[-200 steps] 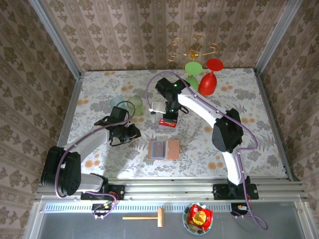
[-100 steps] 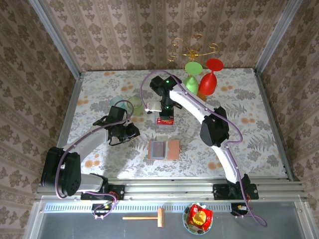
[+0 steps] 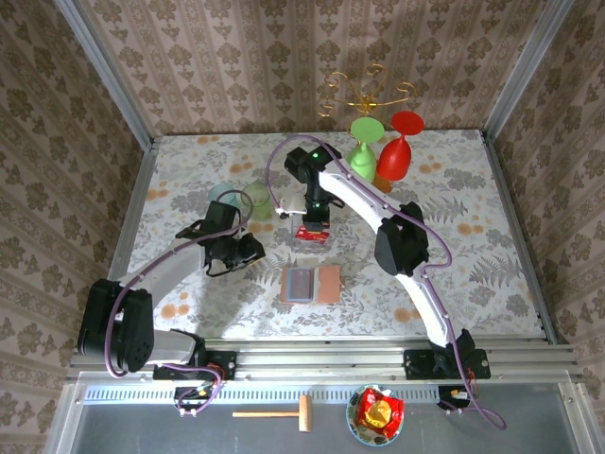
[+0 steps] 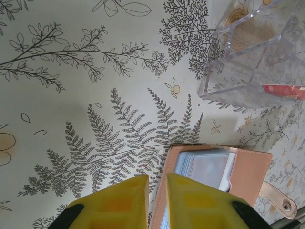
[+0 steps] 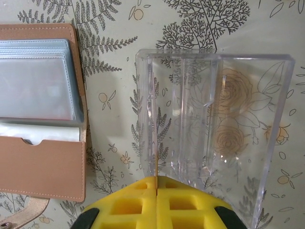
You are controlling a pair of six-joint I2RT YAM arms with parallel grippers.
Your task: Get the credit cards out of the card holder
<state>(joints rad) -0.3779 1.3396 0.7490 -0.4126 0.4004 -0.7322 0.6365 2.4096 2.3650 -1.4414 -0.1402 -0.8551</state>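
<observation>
The card holder (image 3: 311, 284) lies open on the floral cloth, brown leather with clear sleeves; it also shows in the left wrist view (image 4: 248, 167) and the right wrist view (image 5: 43, 167). My right gripper (image 3: 315, 219) (image 5: 157, 179) is shut on a red credit card (image 3: 314, 233), seen edge-on (image 5: 156, 168) in a slot of a clear acrylic box (image 5: 214, 119). From the left wrist the red card (image 4: 284, 90) shows through that box (image 4: 248, 52). My left gripper (image 3: 253, 251) (image 4: 157, 179) hovers at the holder's left edge, its jaws narrowly apart with nothing between them.
A green goblet (image 3: 364, 142) and a red goblet (image 3: 401, 149) stand at the back by a gold candle stand (image 3: 364, 95). Two pale glass cups (image 3: 241, 200) sit left of the right gripper. A wooden mallet (image 3: 279, 412) and a snack bowl (image 3: 378, 413) lie beyond the near rail.
The right arm's elbow has swung left and the gripper with the red card has shifted slightly left over the clear box. The left arm has stayed put.
</observation>
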